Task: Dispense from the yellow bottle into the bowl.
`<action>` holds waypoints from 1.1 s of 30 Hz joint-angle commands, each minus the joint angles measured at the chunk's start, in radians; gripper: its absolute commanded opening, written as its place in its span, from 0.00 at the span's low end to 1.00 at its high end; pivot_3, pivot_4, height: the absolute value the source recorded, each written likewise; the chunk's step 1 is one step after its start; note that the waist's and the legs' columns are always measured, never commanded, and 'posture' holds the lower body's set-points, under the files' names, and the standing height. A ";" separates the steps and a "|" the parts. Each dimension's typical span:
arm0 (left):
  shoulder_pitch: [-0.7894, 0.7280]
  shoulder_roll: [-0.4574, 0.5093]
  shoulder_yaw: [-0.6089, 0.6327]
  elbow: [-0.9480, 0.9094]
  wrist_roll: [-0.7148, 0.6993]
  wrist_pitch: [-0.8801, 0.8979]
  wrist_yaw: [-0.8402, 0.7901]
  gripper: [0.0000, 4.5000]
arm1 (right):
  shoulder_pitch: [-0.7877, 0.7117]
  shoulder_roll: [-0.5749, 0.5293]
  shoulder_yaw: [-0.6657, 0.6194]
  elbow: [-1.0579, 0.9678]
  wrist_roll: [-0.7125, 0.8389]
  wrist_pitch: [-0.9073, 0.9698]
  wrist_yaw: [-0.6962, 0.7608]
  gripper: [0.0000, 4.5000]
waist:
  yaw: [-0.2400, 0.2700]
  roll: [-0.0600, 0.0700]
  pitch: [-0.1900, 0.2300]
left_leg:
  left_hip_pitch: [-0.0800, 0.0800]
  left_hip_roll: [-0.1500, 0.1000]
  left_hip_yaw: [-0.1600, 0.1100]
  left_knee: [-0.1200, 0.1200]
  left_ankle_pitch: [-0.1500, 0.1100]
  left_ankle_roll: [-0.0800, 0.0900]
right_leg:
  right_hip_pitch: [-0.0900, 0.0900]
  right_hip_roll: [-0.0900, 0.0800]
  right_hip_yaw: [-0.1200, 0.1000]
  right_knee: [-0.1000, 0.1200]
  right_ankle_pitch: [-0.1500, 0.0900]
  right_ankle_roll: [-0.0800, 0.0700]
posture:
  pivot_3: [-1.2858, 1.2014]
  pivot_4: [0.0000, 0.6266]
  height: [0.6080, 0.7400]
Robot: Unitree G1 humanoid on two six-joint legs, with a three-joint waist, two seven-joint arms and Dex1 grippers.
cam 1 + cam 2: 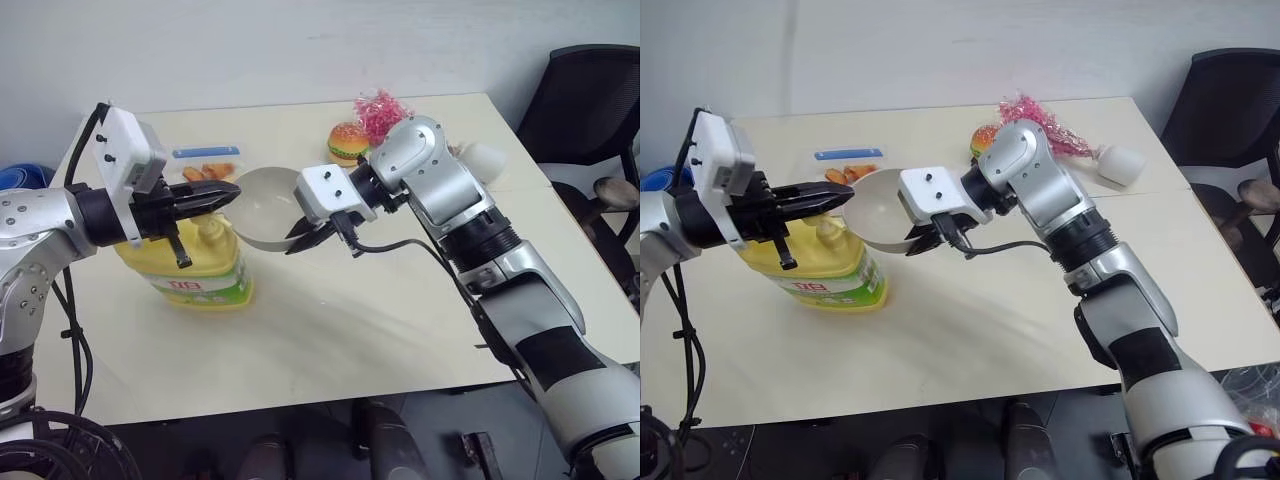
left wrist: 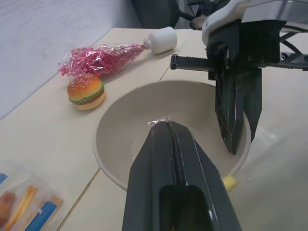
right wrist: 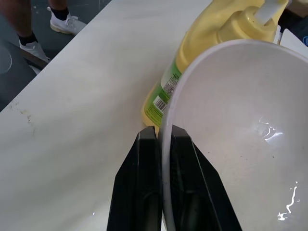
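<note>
Gripping the bowl rim, right gripper tilts it beside the yellow bottle; left gripper closed.

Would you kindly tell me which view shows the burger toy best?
The left wrist view: the burger lies whole and close on the table. The left eye view shows it small beyond the bowl; in the right eye view the right arm mostly hides it.

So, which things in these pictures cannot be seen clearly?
- Pump top of the yellow bottle: both eye views, covered by the left hand.
- Bottle's label characters: too small.
- Liquid in the bowl: cannot tell, only glints.
- Tray: cut by the left wrist view's edge.
</note>
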 commanded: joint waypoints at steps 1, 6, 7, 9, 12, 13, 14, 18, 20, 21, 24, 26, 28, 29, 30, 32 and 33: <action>0.021 0.022 -0.036 0.039 0.043 0.014 -0.018 0.00 | -0.015 -0.045 0.031 -0.110 0.069 0.002 0.055 0.00 | 0.000 0.000 0.000 | 0.000 0.000 0.000 0.000 0.000 0.000 | 0.000 0.000 0.000 0.000 0.000 0.000 | 0.52 0.24 1.00; 0.012 0.025 -0.036 0.049 0.046 0.001 -0.026 0.00 | 0.001 -0.101 0.081 -0.190 0.114 -0.003 0.055 0.00 | 0.001 0.000 0.000 | 0.000 0.000 0.000 -0.001 0.000 0.000 | 0.000 0.000 0.000 0.000 0.000 0.000 | 0.52 0.24 1.00; 0.011 0.027 -0.035 0.050 0.046 -0.002 -0.028 0.00 | 0.006 -0.124 0.099 -0.210 0.128 -0.002 0.055 0.00 | 0.002 0.000 0.000 | 0.000 0.000 0.001 -0.001 0.000 0.000 | 0.000 0.000 0.000 0.000 0.000 0.000 | 0.52 0.24 1.00; 0.014 0.028 -0.033 0.049 0.047 -0.006 -0.031 0.00 | 0.012 -0.165 0.128 -0.243 0.160 0.001 0.055 0.00 | 0.004 0.000 0.000 | 0.000 0.000 0.001 0.000 0.000 0.000 | 0.000 0.000 0.000 0.000 0.000 0.000 | 0.52 0.24 1.00; 0.021 0.033 -0.033 0.049 0.049 -0.011 -0.034 0.00 | 0.013 -0.214 0.163 -0.291 0.214 0.007 0.055 0.00 | 0.004 0.000 0.000 | 0.000 0.000 0.001 -0.001 0.000 0.000 | 0.000 0.000 0.000 -0.001 0.000 0.000 | 0.52 0.24 1.00; 0.024 0.035 -0.034 0.048 0.050 -0.012 -0.035 0.00 | 0.012 -0.220 0.168 -0.300 0.224 0.010 0.055 0.00 | 0.003 0.000 0.000 | 0.000 0.000 0.001 -0.001 0.000 0.000 | 0.000 0.000 0.000 -0.001 0.000 0.000 | 0.52 0.24 1.00; 0.028 0.037 -0.038 0.045 0.053 -0.015 -0.038 0.00 | 0.011 -0.224 0.171 -0.309 0.234 0.015 0.055 0.00 | 0.002 0.000 0.000 | 0.000 0.000 0.001 -0.001 0.000 0.000 | 0.000 0.000 0.000 -0.001 0.000 0.000 | 0.52 0.24 1.00; 0.051 0.051 -0.067 0.032 0.089 -0.036 -0.046 0.00 | 0.006 -0.226 0.177 -0.332 0.263 0.037 0.055 0.00 | 0.003 0.000 0.000 | 0.001 0.002 0.003 -0.001 0.000 0.000 | 0.000 0.001 0.000 -0.001 0.001 -0.002 | 0.52 0.24 1.00; 0.060 0.056 -0.080 0.030 0.105 -0.052 -0.047 0.00 | 0.004 -0.228 0.181 -0.337 0.272 0.039 0.055 0.00 | 0.004 0.000 0.000 | 0.001 0.002 0.003 -0.001 0.000 0.000 | 0.000 0.001 0.000 -0.001 0.001 -0.002 | 0.52 0.24 1.00; 0.062 0.056 -0.080 0.030 0.105 -0.054 -0.047 0.00 | 0.003 -0.228 0.183 -0.340 0.278 0.041 0.055 0.00 | 0.004 0.000 0.000 | 0.001 0.002 0.004 -0.001 0.000 0.000 | 0.000 0.001 0.000 -0.001 0.001 -0.002 | 0.52 0.24 1.00; 0.055 0.052 -0.077 0.035 0.099 -0.052 -0.046 0.00 | -0.005 -0.222 0.185 -0.348 0.299 0.060 0.055 0.00 | 0.003 0.000 0.000 | 0.001 0.003 0.004 -0.002 0.000 0.000 | 0.000 0.001 0.000 -0.001 0.001 -0.002 | 0.52 0.24 1.00; 0.048 0.052 -0.076 0.044 0.098 -0.053 -0.048 0.00 | -0.014 -0.209 0.180 -0.354 0.326 0.084 0.055 0.00 | 0.003 0.000 0.000 | 0.001 0.003 0.004 -0.002 0.000 0.000 | 0.000 0.002 0.000 -0.001 0.001 -0.002 | 0.52 0.24 1.00; 0.047 0.053 -0.075 0.047 0.098 -0.054 -0.049 0.00 | -0.019 -0.203 0.178 -0.359 0.338 0.089 0.055 0.00 | 0.003 0.000 0.000 | 0.001 0.003 0.004 -0.002 0.000 0.000 | 0.000 0.002 0.000 -0.001 0.001 -0.003 | 0.52 0.24 1.00; 0.048 0.053 -0.074 0.046 0.098 -0.054 -0.049 0.00 | -0.019 -0.202 0.177 -0.361 0.341 0.088 0.055 0.00 | 0.004 0.000 0.000 | 0.001 0.003 0.004 -0.002 0.000 0.000 | 0.000 0.002 0.000 -0.001 0.001 -0.003 | 0.52 0.24 1.00; 0.048 0.053 -0.074 0.046 0.098 -0.055 -0.049 0.00 | -0.019 -0.199 0.175 -0.363 0.342 0.088 0.055 0.00 | 0.004 0.000 0.000 | 0.001 0.003 0.004 -0.002 0.000 0.000 | 0.000 0.002 0.000 -0.001 0.001 -0.003 | 0.52 0.24 1.00; 0.049 0.054 -0.073 0.046 0.099 -0.055 -0.051 0.00 | -0.019 -0.192 0.166 -0.370 0.352 0.094 0.055 0.00 | 0.004 0.000 0.000 | 0.001 0.003 0.004 -0.002 0.000 0.000 | 0.000 0.002 0.000 -0.001 0.001 -0.003 | 0.52 0.24 1.00; 0.048 0.054 -0.072 0.048 0.100 -0.056 -0.052 0.00 | -0.019 -0.188 0.165 -0.377 0.359 0.090 0.055 0.00 | 0.004 0.000 0.000 | 0.001 0.003 0.004 -0.002 0.000 0.000 | 0.000 0.002 0.000 -0.001 0.001 -0.003 | 0.52 0.24 1.00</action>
